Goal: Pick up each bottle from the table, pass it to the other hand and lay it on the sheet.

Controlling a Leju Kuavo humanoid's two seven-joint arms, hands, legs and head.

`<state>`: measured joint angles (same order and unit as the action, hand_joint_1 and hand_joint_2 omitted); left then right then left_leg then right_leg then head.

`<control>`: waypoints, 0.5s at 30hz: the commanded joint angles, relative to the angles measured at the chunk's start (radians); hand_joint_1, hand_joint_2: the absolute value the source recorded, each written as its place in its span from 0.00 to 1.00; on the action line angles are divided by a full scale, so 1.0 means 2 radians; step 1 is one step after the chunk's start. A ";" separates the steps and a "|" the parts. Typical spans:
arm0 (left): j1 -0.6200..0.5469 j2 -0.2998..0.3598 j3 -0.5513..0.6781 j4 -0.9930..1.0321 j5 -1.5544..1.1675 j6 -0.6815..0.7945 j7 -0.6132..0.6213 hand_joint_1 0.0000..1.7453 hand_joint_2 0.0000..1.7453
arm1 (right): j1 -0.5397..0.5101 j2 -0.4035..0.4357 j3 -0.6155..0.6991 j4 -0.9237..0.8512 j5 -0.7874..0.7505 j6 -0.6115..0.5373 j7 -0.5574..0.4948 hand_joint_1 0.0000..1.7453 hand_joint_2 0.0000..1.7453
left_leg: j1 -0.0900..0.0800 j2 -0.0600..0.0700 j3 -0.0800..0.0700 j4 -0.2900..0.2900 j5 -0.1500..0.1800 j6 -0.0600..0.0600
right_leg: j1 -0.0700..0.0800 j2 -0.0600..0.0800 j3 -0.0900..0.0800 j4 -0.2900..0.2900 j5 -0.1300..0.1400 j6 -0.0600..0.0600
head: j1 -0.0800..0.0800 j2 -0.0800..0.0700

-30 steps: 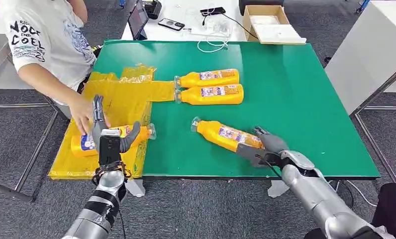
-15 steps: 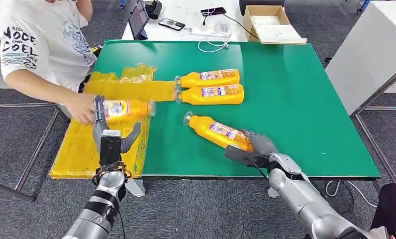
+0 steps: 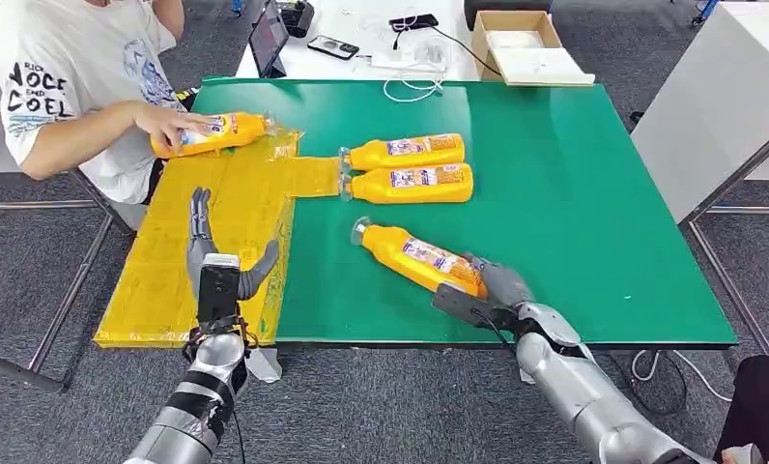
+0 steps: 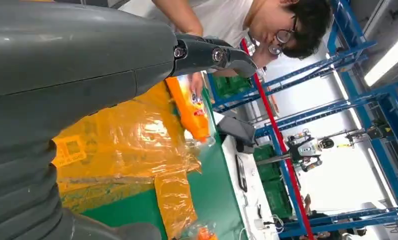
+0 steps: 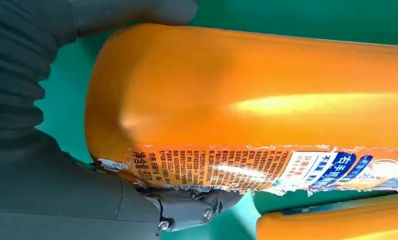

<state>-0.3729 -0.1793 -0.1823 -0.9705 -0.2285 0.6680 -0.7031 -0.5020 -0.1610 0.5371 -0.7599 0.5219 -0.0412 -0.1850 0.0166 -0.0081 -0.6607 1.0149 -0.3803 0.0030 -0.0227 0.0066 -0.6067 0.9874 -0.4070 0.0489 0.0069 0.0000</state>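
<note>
An orange bottle point(image 3: 412, 255) lies slanted on the green table point(image 3: 574, 193) near its front edge, cap pointing far left. My right hand point(image 3: 482, 288) grips its base; the right wrist view shows the bottle point(image 5: 267, 105) with my thumb on one side and a finger point(image 5: 192, 205) on the other. Two more orange bottles point(image 3: 405, 152) point(image 3: 412, 183) lie side by side farther back. My left hand point(image 3: 212, 259) stands open over the yellow sheet point(image 3: 158, 280), holding nothing. A person's hand holds a fourth bottle point(image 3: 212, 132) at the sheet's far end; the left wrist view shows that bottle point(image 4: 189, 107).
A person point(image 3: 71, 87) sits at the table's left side, an arm reaching over the sheet's far end. Behind the green table are a cardboard box point(image 3: 521, 43), a tablet point(image 3: 268, 39), a phone point(image 3: 332, 46) and cables point(image 3: 414, 82). A white table point(image 3: 719, 87) stands at the right.
The person lifted the bottle lying beside my left hand and carried it to the sheet's far end. My right hand and its bottle shifted a little to the left.
</note>
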 commanded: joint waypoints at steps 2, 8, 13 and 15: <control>-0.018 0.000 -0.003 0.035 0.002 -0.001 0.002 0.00 1.00 | 0.014 0.011 -0.004 0.019 -0.001 0.001 0.001 1.00 1.00 | 0.000 0.000 0.002 0.000 -0.001 0.000 | 0.001 -0.001 0.003 -0.001 -0.001 -0.001 | 0.000 0.000; -0.015 -0.002 0.002 0.035 0.002 -0.006 0.002 0.00 1.00 | 0.028 0.020 -0.027 -0.005 0.001 -0.028 -0.013 1.00 1.00 | 0.000 -0.001 0.002 -0.001 -0.001 0.000 | 0.001 -0.001 0.003 -0.001 -0.001 -0.001 | 0.000 0.000; 0.005 -0.009 0.021 0.016 0.008 -0.028 0.002 0.00 1.00 | 0.103 0.065 -0.115 -0.174 0.002 -0.142 -0.064 1.00 1.00 | 0.000 0.000 0.002 0.000 -0.001 0.000 | 0.001 0.000 0.002 -0.001 -0.001 -0.001 | 0.000 0.000; 0.013 -0.018 0.034 0.012 0.018 -0.054 0.002 0.00 1.00 | 0.140 0.097 -0.156 -0.265 0.001 -0.201 -0.100 1.00 1.00 | 0.000 0.001 0.002 0.000 -0.001 0.000 | 0.000 0.001 0.002 0.000 -0.001 -0.002 | 0.000 0.000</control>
<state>-0.3659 -0.1820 -0.1801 -0.9674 -0.2274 0.6391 -0.7031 -0.4040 -0.1191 0.4648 -0.8626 0.5295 -0.2267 -0.2699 0.0166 -0.0093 -0.6628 1.0149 -0.3803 0.0029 -0.0223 0.0063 -0.6068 0.9877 -0.4072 0.0491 0.0072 0.0000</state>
